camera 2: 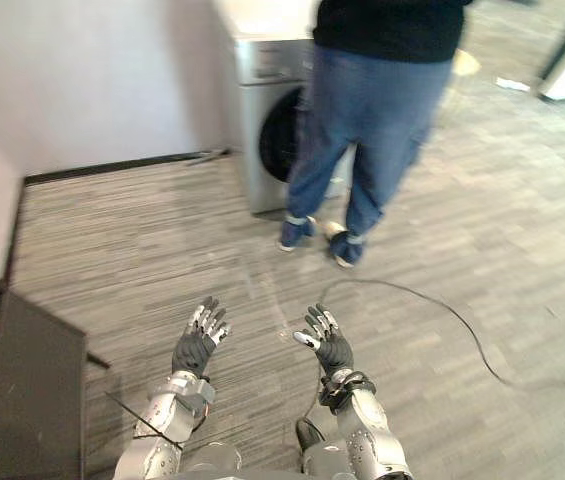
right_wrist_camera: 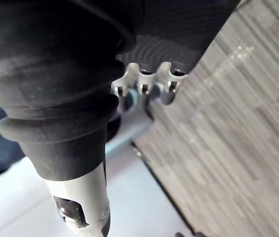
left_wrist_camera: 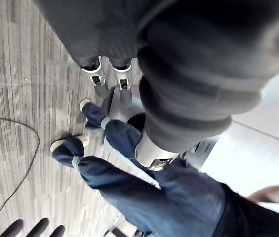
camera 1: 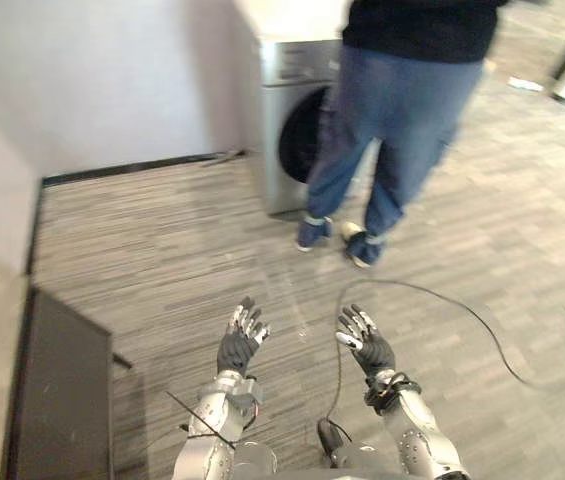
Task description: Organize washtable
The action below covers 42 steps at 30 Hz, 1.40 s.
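Observation:
Both hands hover low over the wood-pattern floor, held up in front of me. My left hand (camera 1: 238, 343) has its fingers straight and spread, holding nothing. My right hand (camera 1: 366, 343) is likewise open and empty, a short way to its right. A silver front-loading washing machine (camera 1: 292, 120) with a dark round door stands against the wall ahead, well beyond both hands. A pale top surface (camera 1: 292, 15) lies over the machine.
A person in blue jeans (camera 1: 382, 130) and a dark top stands right in front of the washing machine, partly covering its door. A dark cabinet or panel (camera 1: 57, 395) stands at the lower left. A white wall (camera 1: 92, 70) closes the back left.

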Tool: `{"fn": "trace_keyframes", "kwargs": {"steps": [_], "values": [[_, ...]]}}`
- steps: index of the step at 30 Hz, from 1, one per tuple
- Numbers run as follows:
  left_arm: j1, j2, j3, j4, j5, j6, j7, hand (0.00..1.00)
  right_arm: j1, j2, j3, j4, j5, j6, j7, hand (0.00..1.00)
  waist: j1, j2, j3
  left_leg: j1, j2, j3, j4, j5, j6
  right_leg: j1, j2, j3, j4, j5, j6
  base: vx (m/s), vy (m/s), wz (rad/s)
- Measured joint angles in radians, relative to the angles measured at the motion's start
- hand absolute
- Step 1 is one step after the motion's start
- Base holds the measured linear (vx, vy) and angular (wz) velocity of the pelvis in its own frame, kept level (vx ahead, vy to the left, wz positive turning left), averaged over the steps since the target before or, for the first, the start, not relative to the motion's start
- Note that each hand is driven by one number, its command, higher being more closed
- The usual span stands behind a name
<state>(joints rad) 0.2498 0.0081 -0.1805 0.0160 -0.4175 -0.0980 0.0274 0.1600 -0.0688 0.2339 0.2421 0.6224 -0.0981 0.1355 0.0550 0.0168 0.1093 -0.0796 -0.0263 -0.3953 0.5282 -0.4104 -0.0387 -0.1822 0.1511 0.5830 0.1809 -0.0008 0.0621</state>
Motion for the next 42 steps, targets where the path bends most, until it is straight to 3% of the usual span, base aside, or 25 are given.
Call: {"fn": "trace_keyframes", "kwargs": {"steps": [2, 5, 8, 10, 11, 12, 13, 14, 15, 17, 19, 21, 22, 23, 25, 27, 28, 30, 31, 32, 33, 34, 40, 41, 42], "values": [[0.01, 0.0, -0.005, -0.033, 0.0, -0.005, 0.001, 0.0, 0.006, 0.021, -0.009, -0.017, 0.005, 0.009, -0.001, 0.0, -0.007, 0.001, -0.006, 0.012, -0.029, 0.018, 0.017, 0.0, 0.0, 0.002, -0.013, 0.037, -0.016, 0.016, 0.023, 0.06, 0.205, -1.42], [-0.007, -0.018, -0.016, -0.059, 0.001, -0.009, -0.001, 0.0, 0.071, 0.056, -0.051, -0.139, 0.005, 0.015, -0.003, 0.0, -0.014, 0.002, -0.009, 0.025, -0.025, 0.142, 0.003, -0.002, 0.003, -0.013, -0.016, 0.08, -0.034, 0.073, 0.046, 0.06, 0.16, -1.3], [-0.014, -0.029, -0.03, -0.055, 0.037, -0.003, -0.004, 0.0, 0.156, 0.087, -0.122, -0.272, 0.019, 0.017, -0.008, 0.0, -0.019, 0.002, -0.034, 0.037, -0.027, 0.307, -0.032, 0.014, 0.032, -0.032, -0.012, 0.118, -0.101, 0.183, 0.073, -0.03, 0.138, -1.5], [-0.012, -0.031, -0.029, -0.051, 0.039, 0.005, -0.005, 0.0, 0.176, 0.088, -0.146, -0.299, 0.018, 0.016, -0.016, 0.0, -0.032, 0.015, -0.033, 0.031, -0.032, 0.388, -0.012, 0.026, 0.042, -0.043, -0.003, 0.11, -0.118, 0.257, 0.068, -0.12, 0.146, -1.44], [-0.026, -0.017, -0.017, -0.038, 0.04, 0.006, -0.007, 0.0, 0.18, 0.1, -0.162, -0.308, 0.014, 0.011, -0.025, 0.0, -0.034, -0.007, -0.025, -0.048, -0.02, 0.428, 0.083, 0.007, 0.059, -0.071, -0.02, 0.085, -0.141, 0.315, 0.052, -0.23, 0.117, -1.22], [-0.046, -0.013, -0.026, -0.033, 0.041, 0.006, -0.006, 0.0, 0.185, 0.118, -0.195, -0.306, 0.012, 0.007, -0.031, 0.0, -0.035, 0.022, -0.031, -0.077, 0.048, 0.444, 0.014, 0.003, 0.128, -0.086, -0.014, -0.017, -0.19, 0.372, 0.018, -0.22, 0.05, -0.96], [-0.055, -0.014, -0.024, -0.031, 0.041, 0.005, -0.007, 0.0, 0.177, 0.137, -0.208, -0.29, 0.012, 0.007, -0.035, 0.0, -0.038, 0.017, -0.01, -0.064, 0.051, 0.496, -0.002, 0.007, 0.163, -0.11, -0.03, -0.153, -0.147, 0.343, -0.017, -0.26, 0.04, -1.51], [-0.031, -0.018, 0.008, -0.015, 0.041, 0.008, 0.005, 0.0, 0.171, 0.126, -0.191, -0.277, 0.004, 0.015, -0.043, 0.0, -0.011, -0.009, -0.003, -0.027, 0.055, 0.614, -0.048, 0.032, 0.154, -0.154, -0.088, -0.443, 0.003, 0.196, -0.059, -0.22, 0.051, -1.8], [-0.012, -0.025, 0.015, -0.005, 0.041, 0.024, 0.015, 0.0, 0.173, 0.123, -0.184, -0.282, -0.007, 0.013, -0.044, 0.0, -0.015, 0.012, 0.0, -0.008, 0.062, 0.667, -0.071, 0.041, 0.156, -0.154, -0.161, -0.678, 0.146, 0.076, -0.098, -0.18, 0.072, -1.87], [0.0, -0.024, 0.021, -0.007, 0.041, 0.025, 0.018, 0.0, 0.174, 0.129, -0.185, -0.28, -0.015, 0.012, -0.046, 0.0, -0.017, 0.024, 0.008, 0.029, 0.056, 0.735, -0.121, 0.06, 0.16, -0.132, -0.237, -0.814, 0.314, -0.047, -0.079, -0.12, 0.098, -1.32], [0.007, -0.025, 0.04, -0.024, 0.041, 0.025, 0.017, 0.0, 0.173, 0.129, -0.182, -0.277, -0.045, 0.011, -0.043, 0.0, -0.024, 0.012, -0.002, 0.043, 0.038, 0.82, -0.179, 0.085, 0.172, -0.087, -0.323, -0.864, 0.483, -0.162, -0.068, -0.14, 0.045, -1.22], [0.019, -0.028, 0.071, -0.031, 0.041, 0.026, 0.017, 0.0, 0.15, 0.128, -0.183, -0.232, -0.07, 0.009, -0.043, 0.0, -0.037, 0.001, -0.008, 0.041, 0.021, 0.863, -0.214, 0.101, 0.166, -0.026, -0.361, -0.916, 0.488, -0.215, -0.061, -0.09, -0.037, -0.84], [0.027, -0.028, 0.095, -0.032, 0.041, 0.027, 0.018, 0.0, 0.13, 0.128, -0.184, -0.187, -0.083, 0.009, -0.044, 0.0, -0.041, -0.01, -0.017, 0.032, 0.014, 0.89, -0.231, 0.111, 0.159, 0.024, -0.359, -0.942, 0.379, -0.25, -0.02, -0.07, -0.074, -0.76], [0.029, -0.029, 0.107, -0.032, 0.041, 0.028, 0.018, 0.0, 0.12, 0.128, -0.184, -0.166, -0.084, 0.01, -0.045, 0.0, -0.041, -0.015, -0.02, 0.024, 0.014, 0.903, -0.233, 0.113, 0.157, 0.044, -0.346, -0.939, 0.307, -0.262, -0.009, -0.05, -0.121, -0.61], [0.037, -0.046, 0.148, -0.016, 0.041, 0.031, 0.021, 0.0, 0.09, 0.106, -0.189, -0.087, -0.076, 0.013, -0.05, 0.0, -0.039, 0.012, -0.033, -0.016, 0.065, 0.912, -0.194, 0.118, 0.148, 0.095, -0.267, -0.927, 0.106, -0.193, 0.005, 0.0, -0.132, -0.45], [0.036, -0.052, 0.17, 0.003, 0.035, 0.028, 0.027, 0.0, 0.075, 0.088, -0.187, -0.061, -0.067, 0.02, -0.051, 0.0, -0.03, 0.01, -0.033, -0.045, 0.097, 0.879, -0.129, 0.119, 0.149, 0.13, -0.229, -0.91, 0.025, -0.145, -0.012, 0.06, -0.141, -0.39], [0.032, -0.053, 0.183, 0.024, 0.031, 0.028, 0.039, 0.0, 0.063, 0.078, -0.188, -0.061, -0.059, 0.022, -0.052, 0.0, -0.034, 0.007, -0.032, -0.075, 0.102, 0.806, -0.059, 0.124, 0.153, 0.157, -0.22, -0.904, -0.02, -0.118, -0.022, 0.05, -0.132, -0.29], [0.025, -0.051, 0.18, 0.056, 0.021, 0.026, 0.042, 0.0, 0.037, 0.07, -0.208, -0.056, -0.052, 0.022, -0.055, 0.0, -0.023, -0.014, -0.021, -0.123, 0.092, 0.65, -0.025, 0.115, 0.123, 0.175, -0.233, -0.877, -0.037, -0.103, -0.021, 0.01, -0.067, -0.39], [0.019, -0.055, 0.165, 0.076, 0.014, 0.026, 0.041, 0.0, 0.037, 0.072, -0.235, -0.044, -0.052, 0.02, -0.067, 0.0, -0.015, 0.001, -0.029, -0.116, 0.116, 0.594, -0.095, 0.15, 0.067, 0.182, -0.225, -0.862, -0.038, -0.1, -0.014, -0.02, 0.009, -0.43], [0.016, -0.061, 0.161, 0.085, 0.011, 0.026, 0.041, 0.0, 0.034, 0.071, -0.239, -0.029, -0.052, 0.019, -0.072, 0.0, -0.014, -0.005, -0.032, -0.106, 0.1, 0.598, -0.108, 0.162, 0.081, 0.189, -0.228, -0.851, -0.048, -0.094, -0.007, 0.03, 0.049, -0.2], [0.016, -0.064, 0.147, 0.085, 0.005, 0.024, 0.04, 0.0, 0.034, 0.072, -0.246, -0.022, -0.052, 0.021, -0.072, 0.0, -0.013, -0.019, -0.042, -0.085, 0.083, 0.599, -0.138, 0.18, 0.074, 0.194, -0.243, -0.844, -0.064, -0.086, -0.001, 0.07, 0.117, 0.06], [0.013, -0.056, 0.133, 0.085, -0.002, 0.023, 0.04, 0.0, 0.05, 0.088, -0.255, -0.022, -0.053, 0.022, -0.073, 0.0, -0.018, -0.04, -0.055, -0.074, 0.057, 0.598, -0.187, 0.196, 0.092, 0.192, -0.262, -0.839, -0.08, -0.087, -0.001, 0.07, 0.113, 0.1], [0.015, -0.036, 0.084, 0.085, -0.002, 0.023, 0.041, 0.0, 0.057, 0.104, -0.224, 0.06, -0.077, 0.04, -0.087, 0.0, -0.017, -0.045, -0.059, -0.034, 0.012, 0.606, -0.271, 0.238, 0.1, 0.197, -0.283, -0.81, -0.108, -0.063, 0.01, 0.03, 0.068, 0.01], [0.054, -0.004, 0.103, 0.112, -0.001, 0.025, 0.043, 0.0, 0.001, 0.088, -0.147, 0.166, -0.094, 0.065, -0.091, 0.0, -0.016, -0.04, -0.101, 0.052, -0.043, 0.615, -0.617, 0.475, 0.103, 0.144, -0.278, -0.713, -0.183, 0.04, 0.026, 0.0, 0.0, -0.03], [0.054, -0.004, 0.103, 0.112, -0.001, 0.025, 0.043, 0.0, 0.001, 0.088, -0.147, 0.166, -0.094, 0.065, -0.091, 0.0, -0.016, -0.04, -0.101, 0.052, -0.042, 0.615, -0.617, 0.475, 0.103, 0.144, -0.278, -0.713, -0.184, 0.04, 0.026, 0.0, 0.0, 0.0]]}}
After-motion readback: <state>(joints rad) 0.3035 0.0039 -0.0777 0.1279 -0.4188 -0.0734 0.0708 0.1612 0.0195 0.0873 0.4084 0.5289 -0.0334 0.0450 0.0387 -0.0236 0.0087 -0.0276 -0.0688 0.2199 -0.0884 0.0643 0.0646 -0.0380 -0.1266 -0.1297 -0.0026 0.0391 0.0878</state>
